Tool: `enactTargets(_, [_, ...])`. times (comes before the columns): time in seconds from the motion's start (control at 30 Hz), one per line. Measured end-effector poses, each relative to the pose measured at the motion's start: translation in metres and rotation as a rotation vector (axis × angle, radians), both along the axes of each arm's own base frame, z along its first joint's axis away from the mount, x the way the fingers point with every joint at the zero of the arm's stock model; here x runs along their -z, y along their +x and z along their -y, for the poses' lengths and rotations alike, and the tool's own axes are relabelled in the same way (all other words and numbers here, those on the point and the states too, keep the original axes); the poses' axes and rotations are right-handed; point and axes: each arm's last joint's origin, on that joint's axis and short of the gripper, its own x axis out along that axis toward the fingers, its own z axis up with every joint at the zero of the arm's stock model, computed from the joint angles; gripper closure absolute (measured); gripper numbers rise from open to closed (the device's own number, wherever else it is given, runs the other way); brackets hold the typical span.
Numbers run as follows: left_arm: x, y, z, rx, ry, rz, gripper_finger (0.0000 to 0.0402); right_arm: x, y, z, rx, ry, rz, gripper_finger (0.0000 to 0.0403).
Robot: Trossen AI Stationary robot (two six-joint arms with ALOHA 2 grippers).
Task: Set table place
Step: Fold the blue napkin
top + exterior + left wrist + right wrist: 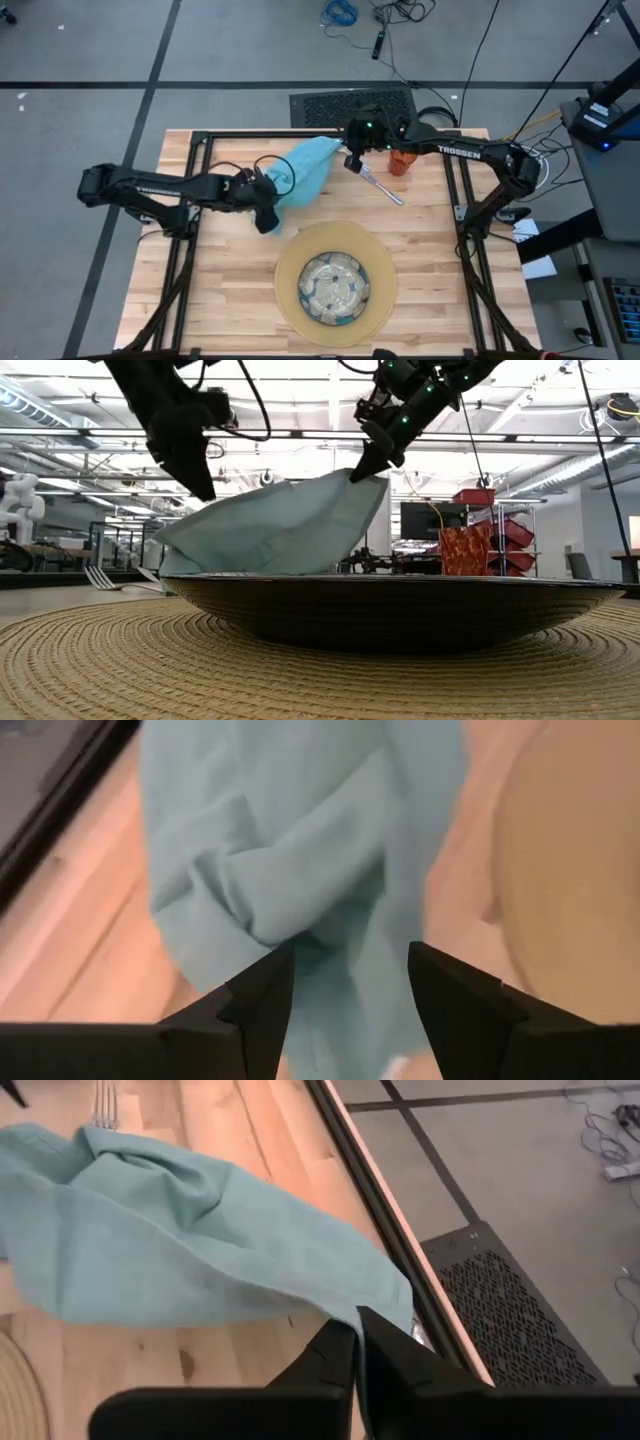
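Note:
The teal napkin (305, 170) lies on the far middle of the wooden table (220, 290), one corner raised. My right gripper (352, 162) is shut on that far corner; it also shows in the low view (362, 472). My left gripper (268, 218) is open just above the napkin's near end (330, 870), one finger on each side and apart from it. The tan mat (290, 300) with the glass plate (335, 285) lies at the near middle. The silver cutlery (382, 186) and the orange cup (402, 162) are at the far right. My right gripper pinches the napkin's far corner (392, 1302) between its two fingers, slanting down from the table's far right. That corner (375, 482) is lifted, and the cloth slopes down from it, spread and fairly taut. The napkin's near left end (175, 555) rests on the table.
The black frame rail (370, 1190) runs along the far edge right beside my right gripper. The plate's dark rim (400, 595) spans the middle of the low view. A fork (105, 1100) lies beyond the napkin. Bare wood lies left and right of the mat.

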Motion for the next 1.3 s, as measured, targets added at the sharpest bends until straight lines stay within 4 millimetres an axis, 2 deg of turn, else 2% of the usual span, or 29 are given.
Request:
enactTargets(0.13, [0.004, -0.002, 0.003, 0.012, -0.052, -0.030, 0.0219, -0.001, 0.000, 0.001, -0.003, -0.002, 0.013, 0.0403])
enactTargets(0.3, [0.014, 0.006, 0.011, 0.037, -0.042, -0.065, 0.0219, -0.001, 0.000, 0.001, -0.008, -0.007, 0.009, 0.0403])
enactTargets(0.8, [0.058, 0.029, 0.013, 0.045, 0.053, -0.254, 0.0219, -0.001, -0.003, 0.008, 0.002, 0.012, 0.027, 0.0403])
enactTargets(0.93, [0.061, 0.029, 0.011, 0.036, 0.110, -0.282, 0.0222, -0.001, -0.004, 0.010, 0.010, 0.013, 0.026, 0.0403])
enactTargets(1.03, [0.058, 0.028, 0.010, 0.035, 0.130, -0.277, 0.0242, -0.001, -0.005, 0.012, 0.016, 0.014, 0.027, 0.0403])
enactTargets(1.3, [0.059, 0.024, 0.004, 0.026, 0.134, -0.328, 0.0336, -0.001, -0.008, 0.016, 0.032, 0.014, 0.027, 0.0403])
